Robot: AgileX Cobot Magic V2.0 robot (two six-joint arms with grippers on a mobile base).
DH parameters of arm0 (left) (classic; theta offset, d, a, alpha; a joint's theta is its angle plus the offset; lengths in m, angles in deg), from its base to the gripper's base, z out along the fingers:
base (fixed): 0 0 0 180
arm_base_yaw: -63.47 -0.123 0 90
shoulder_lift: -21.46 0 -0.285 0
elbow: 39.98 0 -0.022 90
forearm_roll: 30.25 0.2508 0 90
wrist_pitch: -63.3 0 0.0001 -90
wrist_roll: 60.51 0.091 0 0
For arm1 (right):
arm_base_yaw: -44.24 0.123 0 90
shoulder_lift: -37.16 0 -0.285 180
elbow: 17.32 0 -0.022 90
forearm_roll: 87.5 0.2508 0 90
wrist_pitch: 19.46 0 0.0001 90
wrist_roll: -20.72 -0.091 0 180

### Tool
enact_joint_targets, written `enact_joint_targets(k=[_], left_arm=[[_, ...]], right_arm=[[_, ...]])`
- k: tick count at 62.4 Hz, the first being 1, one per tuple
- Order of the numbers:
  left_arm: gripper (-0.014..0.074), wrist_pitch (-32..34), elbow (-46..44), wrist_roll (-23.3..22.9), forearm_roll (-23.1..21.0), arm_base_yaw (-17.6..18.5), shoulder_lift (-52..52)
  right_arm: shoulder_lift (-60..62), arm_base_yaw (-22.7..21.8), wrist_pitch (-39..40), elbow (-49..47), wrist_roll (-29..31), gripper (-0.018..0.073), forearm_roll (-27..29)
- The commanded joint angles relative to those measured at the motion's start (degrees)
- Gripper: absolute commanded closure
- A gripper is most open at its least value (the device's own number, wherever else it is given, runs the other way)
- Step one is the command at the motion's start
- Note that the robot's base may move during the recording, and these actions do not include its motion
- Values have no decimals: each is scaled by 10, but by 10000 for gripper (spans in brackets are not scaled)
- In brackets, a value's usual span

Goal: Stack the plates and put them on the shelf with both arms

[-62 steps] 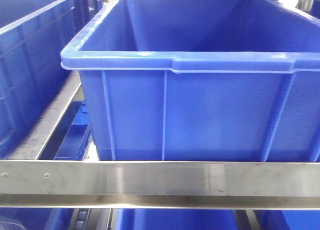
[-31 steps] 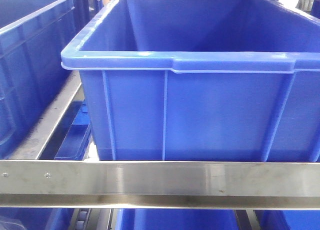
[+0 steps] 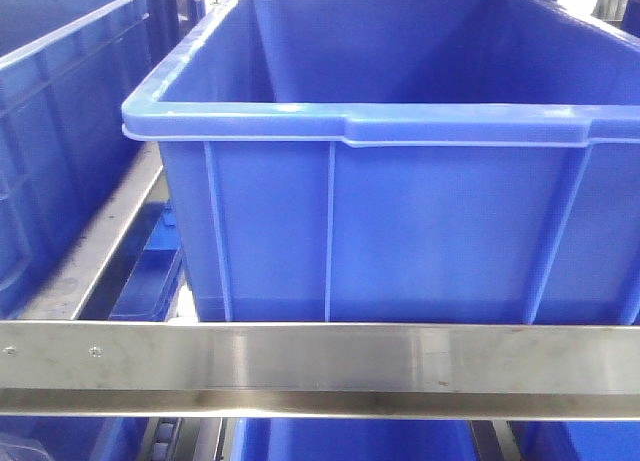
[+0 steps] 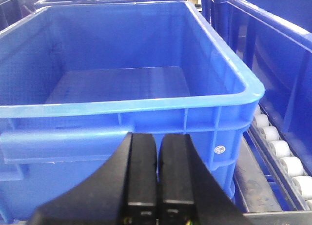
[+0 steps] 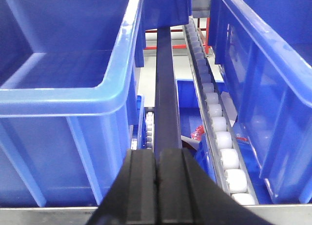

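Shelf (image 3: pixel 320 356) beam edge-on below crate (image 3: pixel 400 221); both pincers closed, empty.

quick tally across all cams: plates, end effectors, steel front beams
plates: 0
end effectors: 2 (left end effector, right end effector, both shut)
steel front beam: 1
total: 3

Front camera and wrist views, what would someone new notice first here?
The big empty blue crate fills the front view, sitting behind the shelf's steel front beam. In each wrist view, the left gripper and right gripper show closed black fingers holding nothing. White rollers run between crates; no plates show.
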Motion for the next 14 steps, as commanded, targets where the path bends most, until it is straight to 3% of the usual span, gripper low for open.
enact_joint_targets(k=[1,14], left_arm=[[512,48,13,-1,-2,4,-12],[512,48,13,-1,-2,4,-12]], right_arm=[[13,-3,48,-9,1,503,-2],[13,-3,48,-9,1,503,-2]])
